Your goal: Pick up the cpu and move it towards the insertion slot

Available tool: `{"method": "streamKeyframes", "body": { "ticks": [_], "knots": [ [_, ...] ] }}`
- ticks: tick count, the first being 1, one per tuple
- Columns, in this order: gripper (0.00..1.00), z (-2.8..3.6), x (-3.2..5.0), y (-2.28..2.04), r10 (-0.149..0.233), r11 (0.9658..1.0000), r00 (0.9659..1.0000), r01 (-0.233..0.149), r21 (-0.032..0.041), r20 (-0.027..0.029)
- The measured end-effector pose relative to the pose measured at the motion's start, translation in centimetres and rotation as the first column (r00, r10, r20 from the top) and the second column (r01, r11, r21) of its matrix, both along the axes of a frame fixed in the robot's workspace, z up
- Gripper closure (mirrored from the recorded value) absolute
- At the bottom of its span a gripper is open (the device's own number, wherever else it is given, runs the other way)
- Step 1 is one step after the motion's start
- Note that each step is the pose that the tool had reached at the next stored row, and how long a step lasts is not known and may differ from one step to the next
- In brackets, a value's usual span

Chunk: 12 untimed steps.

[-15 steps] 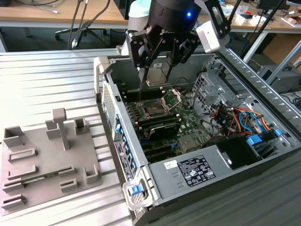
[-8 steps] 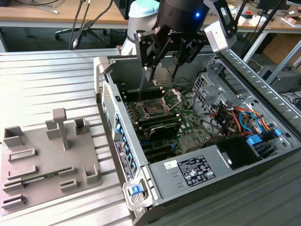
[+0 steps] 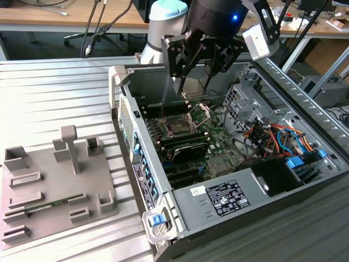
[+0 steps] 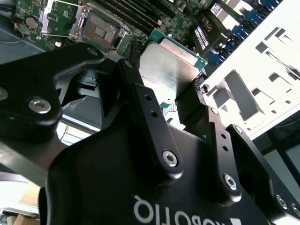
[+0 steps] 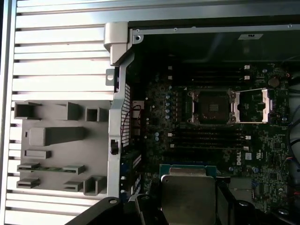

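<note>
Second wrist view looks down past the gripper [image 4: 180, 96], whose two black fingers [image 4: 140, 101] are clamped on the edges of one cpu [image 4: 166, 68], its silvery top face and thin green rim held clear above the motherboard [image 4: 61, 21]. Beyond it lies the insertion slot [image 4: 101, 30], a dark square socket with its silver retaining plate [image 4: 60, 16] swung open beside it. First wrist view shows the cpu [image 5: 187, 194] near the long black memory slots [image 5: 206, 138], apart from the insertion slot [image 5: 212, 105]. White lettering on the gripper body cannot be read whole. Exterior view has the gripper [image 3: 195, 87] hanging over the open computer case [image 3: 180, 207], above the insertion slot [image 3: 178, 126]. On the exterior view's left sits one grey plastic tray [image 3: 54, 180], holding a green memory stick [image 3: 46, 206]. One white label [image 3: 226, 197] lies on the power supply.
</note>
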State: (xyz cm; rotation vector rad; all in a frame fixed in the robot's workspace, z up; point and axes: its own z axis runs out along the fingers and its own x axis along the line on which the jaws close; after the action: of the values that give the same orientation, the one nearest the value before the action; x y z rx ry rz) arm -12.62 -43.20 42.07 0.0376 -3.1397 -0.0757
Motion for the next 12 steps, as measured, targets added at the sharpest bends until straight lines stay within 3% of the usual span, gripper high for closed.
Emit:
{"method": "streamKeyframes", "body": {
  "ticks": [12],
  "knots": [
    [0.45,0.00,1.20,0.00,0.000,1.0000,1.0000,0.000,0.0000,0.0000]
  ]
}}
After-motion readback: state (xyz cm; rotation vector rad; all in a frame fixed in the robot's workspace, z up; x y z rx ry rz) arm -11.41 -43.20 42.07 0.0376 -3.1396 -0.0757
